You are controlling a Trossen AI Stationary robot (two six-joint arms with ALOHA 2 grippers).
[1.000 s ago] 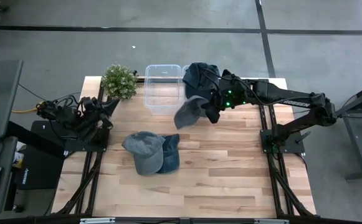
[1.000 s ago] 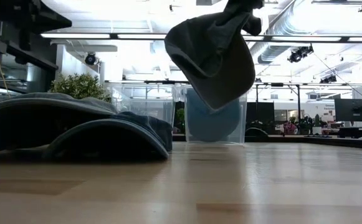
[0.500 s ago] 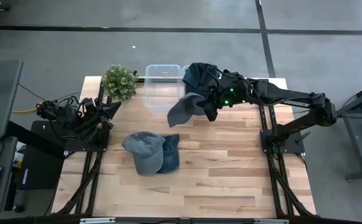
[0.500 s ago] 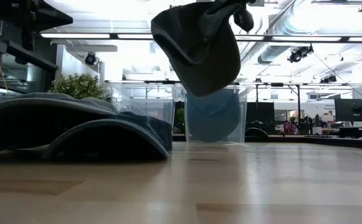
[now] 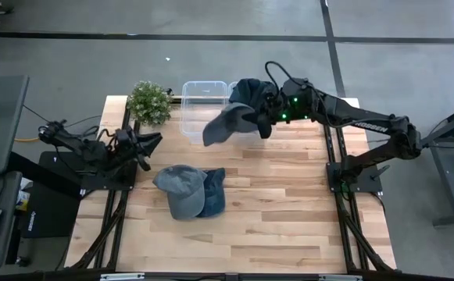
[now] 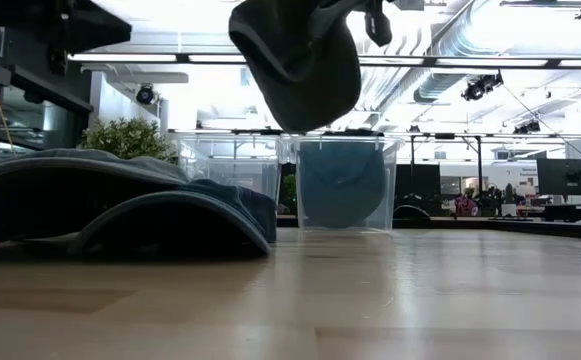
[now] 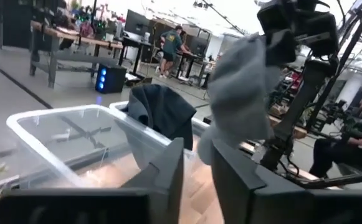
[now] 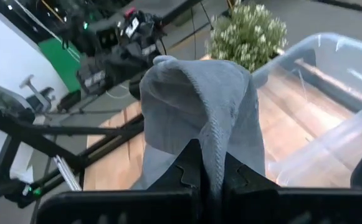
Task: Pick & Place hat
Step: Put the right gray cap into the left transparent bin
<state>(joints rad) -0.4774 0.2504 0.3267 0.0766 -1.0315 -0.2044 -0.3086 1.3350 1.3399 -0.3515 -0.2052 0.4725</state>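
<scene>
Right gripper jaws clamped on a grey hat, held up in the air over the far part of the surface, at the near edge of the clear bins. Hat's long axis runs roughly across the surface, brim end pointing toward the left side, crown end at the jaws; in the low view the hat hangs tilted, hollow side facing down and a bit right. Left bin clear, looks bare inside; right bin has dark hats in it, one dark hat draped over its rim. Two more hats lie mid-surface, a grey one overlapping a blue one. Small potted plant at the far left corner. Left gripper over the left part of the surface, jaws narrowly apart, holding nothing. Surface is light wood planks. Room: grey floor, desks, monitors, ceiling strip lights, people at the back.
</scene>
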